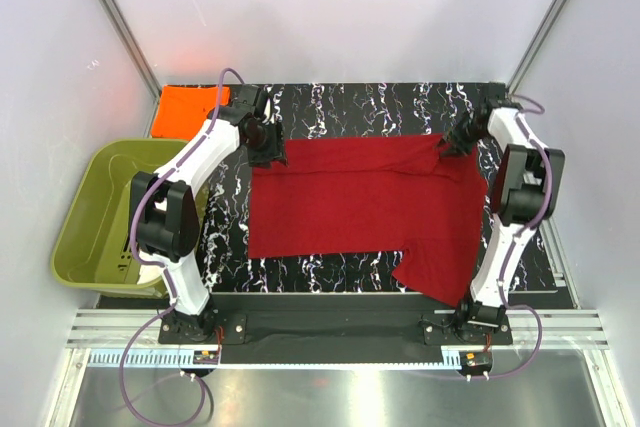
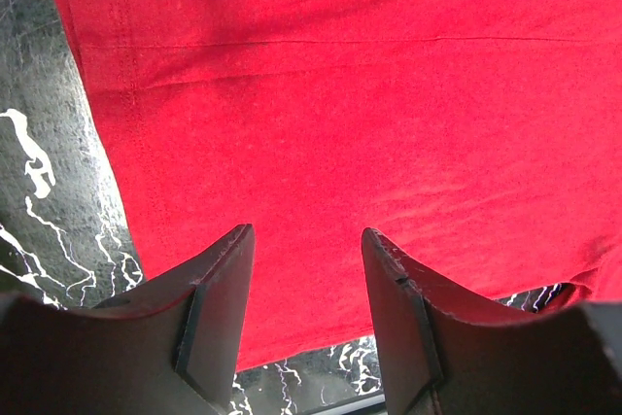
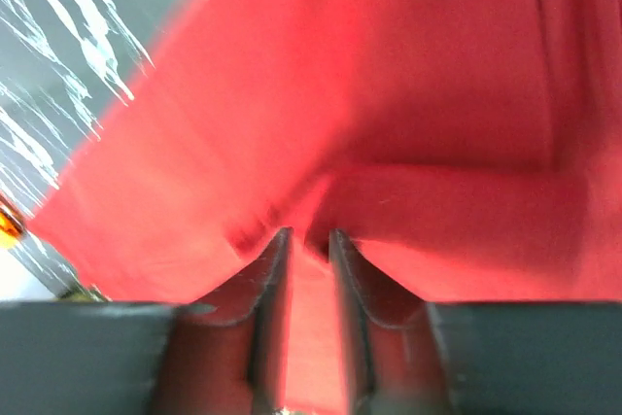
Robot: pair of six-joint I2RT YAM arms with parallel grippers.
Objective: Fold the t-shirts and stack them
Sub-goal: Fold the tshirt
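Top external: set high, above and behind the arm bases, aimed steeply down. The whole marbled table and the red t-shirt are taken in from well off.

Left wrist: mounted behind the left gripper, aimed along its fingers down at the cloth, near. A shirt edge and a strip of table are caught at frame left.

Right wrist: mounted behind the right gripper, even nearer, blurred. Table is seen only at upper left.

Shared: shirt's near left corner by top and left wrist, and near right corner by top and right wrist.
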